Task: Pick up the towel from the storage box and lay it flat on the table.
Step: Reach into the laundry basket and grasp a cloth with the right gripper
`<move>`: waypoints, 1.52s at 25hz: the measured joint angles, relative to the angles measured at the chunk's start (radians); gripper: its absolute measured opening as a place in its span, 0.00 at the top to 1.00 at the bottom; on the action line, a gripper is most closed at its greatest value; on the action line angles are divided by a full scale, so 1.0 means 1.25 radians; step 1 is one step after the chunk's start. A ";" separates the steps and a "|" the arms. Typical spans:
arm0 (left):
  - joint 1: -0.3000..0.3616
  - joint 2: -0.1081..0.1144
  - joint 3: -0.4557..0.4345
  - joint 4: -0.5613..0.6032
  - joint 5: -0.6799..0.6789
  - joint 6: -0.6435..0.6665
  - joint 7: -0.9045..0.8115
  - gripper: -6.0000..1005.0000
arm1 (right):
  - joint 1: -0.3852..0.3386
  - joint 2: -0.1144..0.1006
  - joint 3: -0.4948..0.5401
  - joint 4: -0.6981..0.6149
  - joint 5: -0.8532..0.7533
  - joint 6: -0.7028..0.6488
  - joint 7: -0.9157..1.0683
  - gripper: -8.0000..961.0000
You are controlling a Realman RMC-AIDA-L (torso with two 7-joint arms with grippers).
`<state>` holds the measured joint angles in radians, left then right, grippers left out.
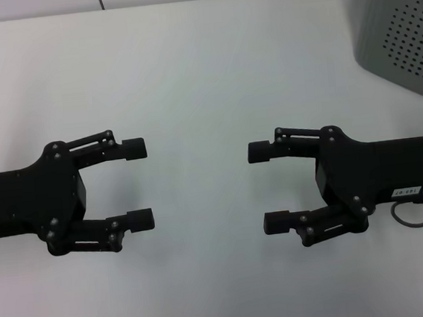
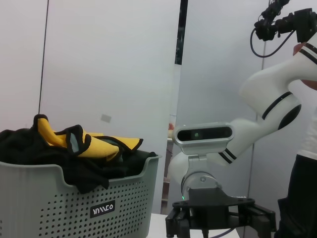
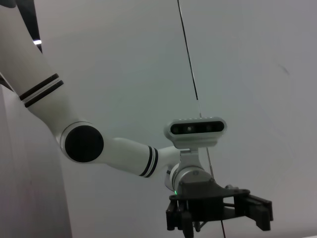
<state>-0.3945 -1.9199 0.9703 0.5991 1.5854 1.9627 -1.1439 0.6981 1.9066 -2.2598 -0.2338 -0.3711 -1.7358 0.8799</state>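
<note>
The light grey perforated storage box [image 1: 402,31] stands at the table's far right corner. In the left wrist view the storage box [image 2: 74,198] holds the mustard-yellow towel [image 2: 101,145] with black edging, bunched on top of dark cloths. The towel does not show in the head view. My left gripper [image 1: 137,184] is open and empty, low over the white table [image 1: 189,78] at the left. My right gripper [image 1: 268,187] is open and empty at the right, facing the left one, in front of the box. Each also shows in the other arm's wrist view: right gripper [image 2: 220,218], left gripper [image 3: 218,210].
Black cloths [image 2: 29,148] fill the box around the towel and hang over its rim. A wall stands behind the table's far edge.
</note>
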 joint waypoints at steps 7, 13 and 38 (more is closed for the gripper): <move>0.002 -0.001 0.001 0.000 0.001 0.000 0.000 0.14 | -0.003 0.002 0.000 -0.001 0.000 -0.006 -0.007 0.09; 0.003 -0.001 0.002 -0.004 0.000 0.000 0.000 0.14 | -0.005 0.003 0.000 -0.001 0.003 -0.008 -0.007 0.09; 0.004 -0.043 -0.140 0.118 -0.088 -0.005 -0.056 0.14 | -0.065 -0.024 0.336 -0.098 -0.005 -0.153 0.009 0.09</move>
<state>-0.3898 -1.9742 0.7953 0.7467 1.4759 1.9571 -1.2141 0.6164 1.8763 -1.8398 -0.3558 -0.3769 -1.9271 0.8916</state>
